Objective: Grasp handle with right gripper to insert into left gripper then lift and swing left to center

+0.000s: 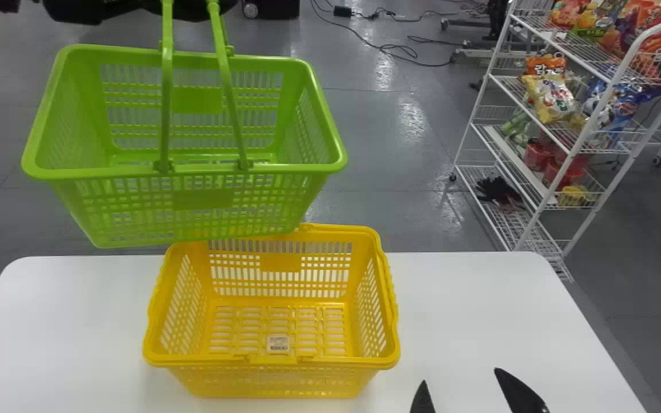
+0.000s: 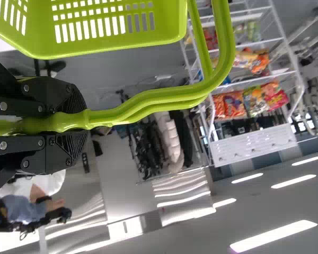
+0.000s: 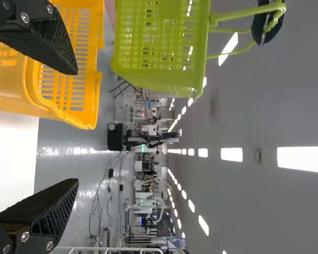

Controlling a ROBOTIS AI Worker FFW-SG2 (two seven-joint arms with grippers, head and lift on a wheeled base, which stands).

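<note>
The handle (image 2: 148, 99) is now with the left gripper (image 2: 78, 124), its two fingers closed around it, so the passing over and the lift look done to me, and the step in hand should be the swing to the center. The green basket (image 1: 201, 199) hangs from this grip, raised above the level of the table (image 1: 468, 310), left of the middle in the head view and behind the yellow basket (image 1: 282, 263), whose far rim it partly overlaps there. The right gripper (image 3: 74, 126) is at the front right part of the table, its fingers wide apart with nothing between them. The next move, I judge, calls for a slow turn of the left arm, with the handle kept firmly pinched and the basket level. What stands most in the way is the yellow basket — it sits upright on the table, and the green bottom seems to pass not far over its rim. If the load swings or sinks, it could knock there. The white rack (image 2: 254, 145) with snack bags (image 1: 554, 100) is to the right beyond the table, well apart — it should not disturb.
</note>
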